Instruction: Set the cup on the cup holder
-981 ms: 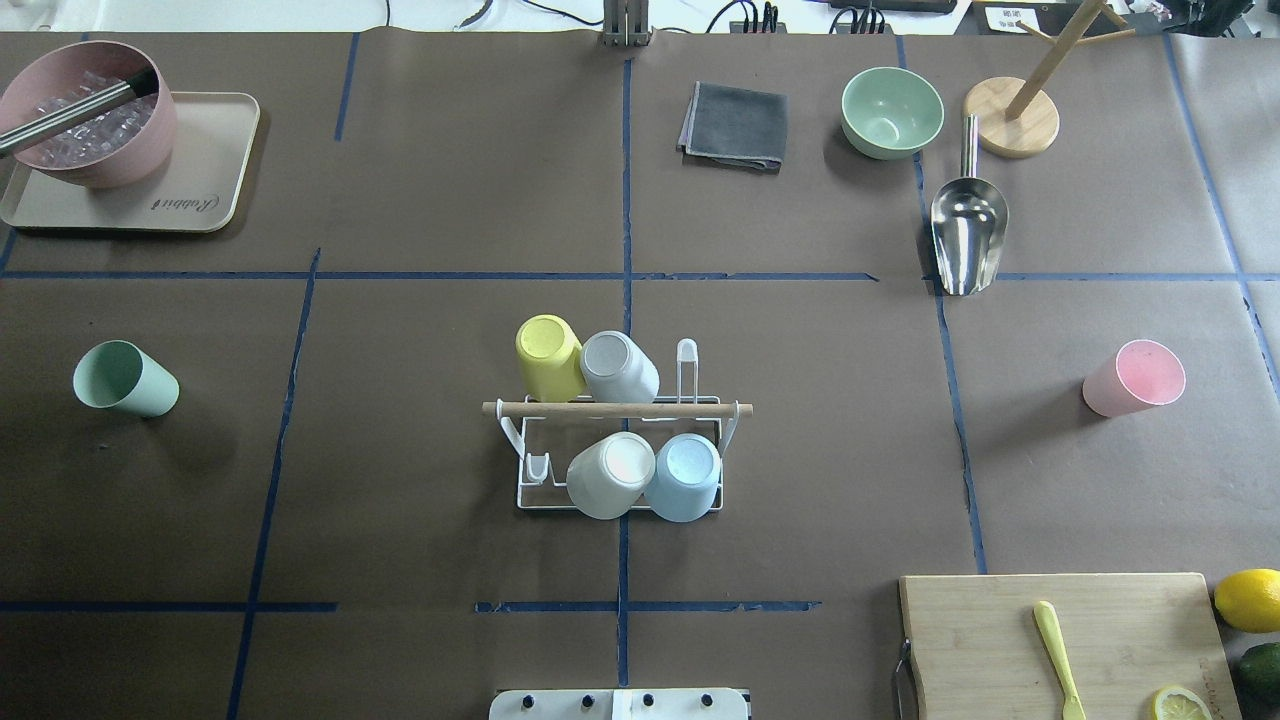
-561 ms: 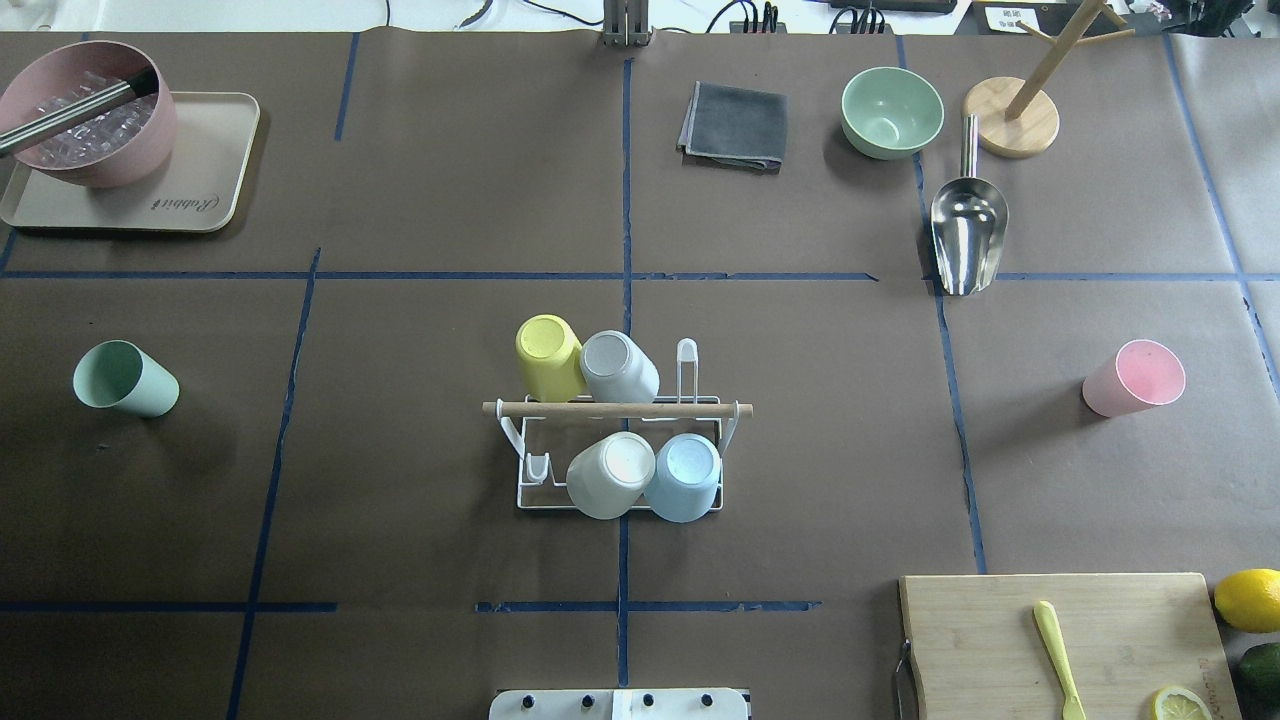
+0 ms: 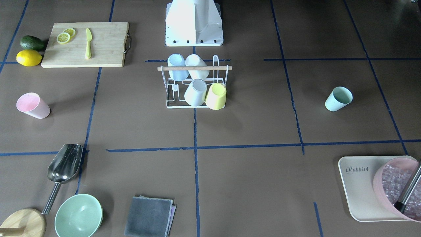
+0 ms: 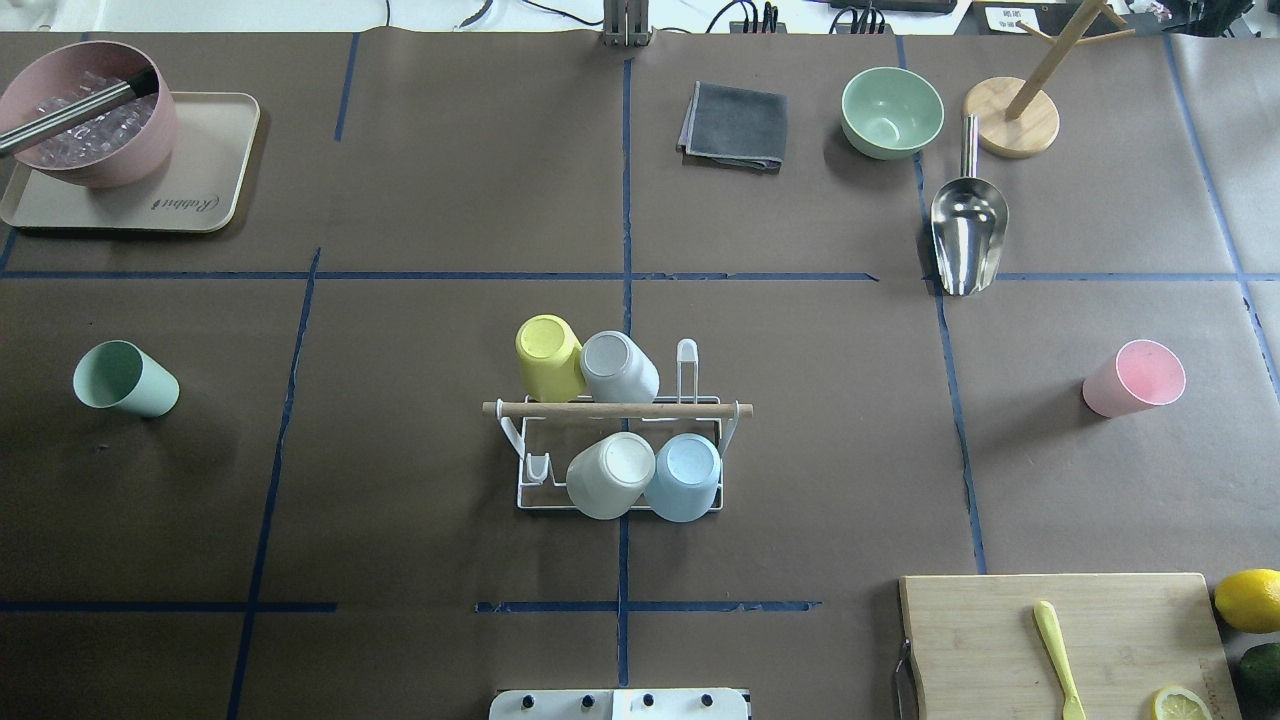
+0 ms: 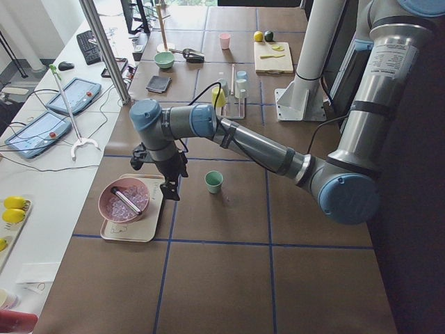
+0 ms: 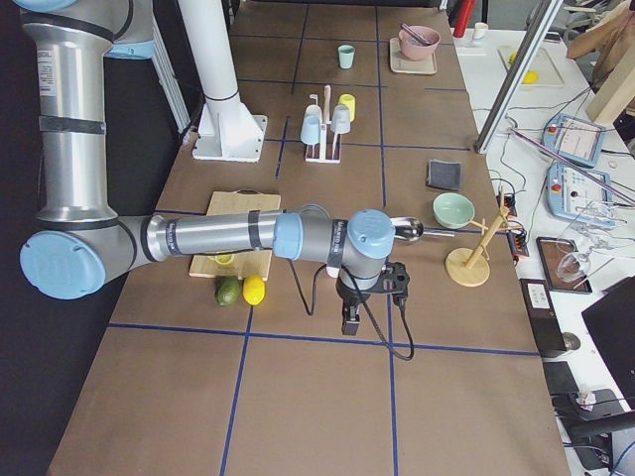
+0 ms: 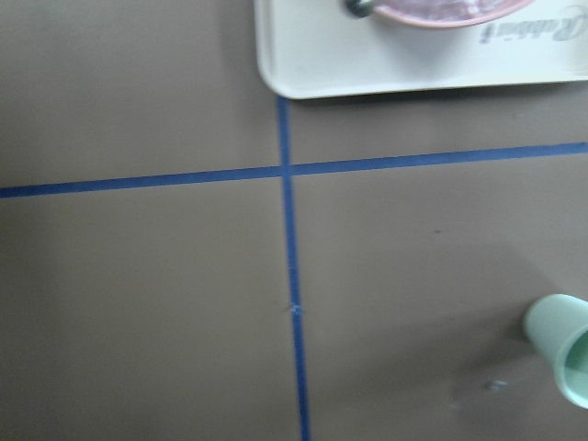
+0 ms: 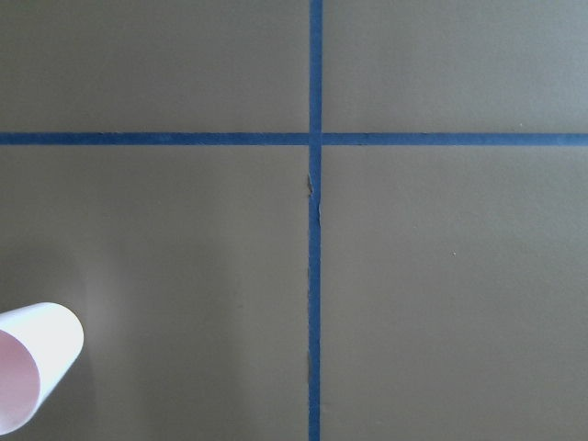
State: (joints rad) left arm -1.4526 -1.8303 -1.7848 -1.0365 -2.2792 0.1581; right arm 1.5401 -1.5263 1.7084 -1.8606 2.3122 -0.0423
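The white wire cup holder (image 4: 530, 500) with a wooden rod (image 4: 615, 409) stands mid-table and bears several upturned cups: yellow, grey, white and light blue. It also shows in the front view (image 3: 171, 106). A green cup (image 4: 125, 378) stands upright at the left, also seen in the left wrist view (image 7: 560, 344). A pink cup (image 4: 1135, 378) stands upright at the right, also seen in the right wrist view (image 8: 32, 377). The left gripper (image 5: 170, 189) hangs above the table between the tray and the green cup. The right gripper (image 6: 349, 322) hangs at the table's right end. Both are open.
A beige tray (image 4: 200, 160) with a pink ice bowl (image 4: 90, 115) sits far left. A grey cloth (image 4: 735, 125), green bowl (image 4: 892, 112), metal scoop (image 4: 967, 230) and wooden stand (image 4: 1012, 115) sit far right. A cutting board (image 4: 1060, 640) with lemon sits near right.
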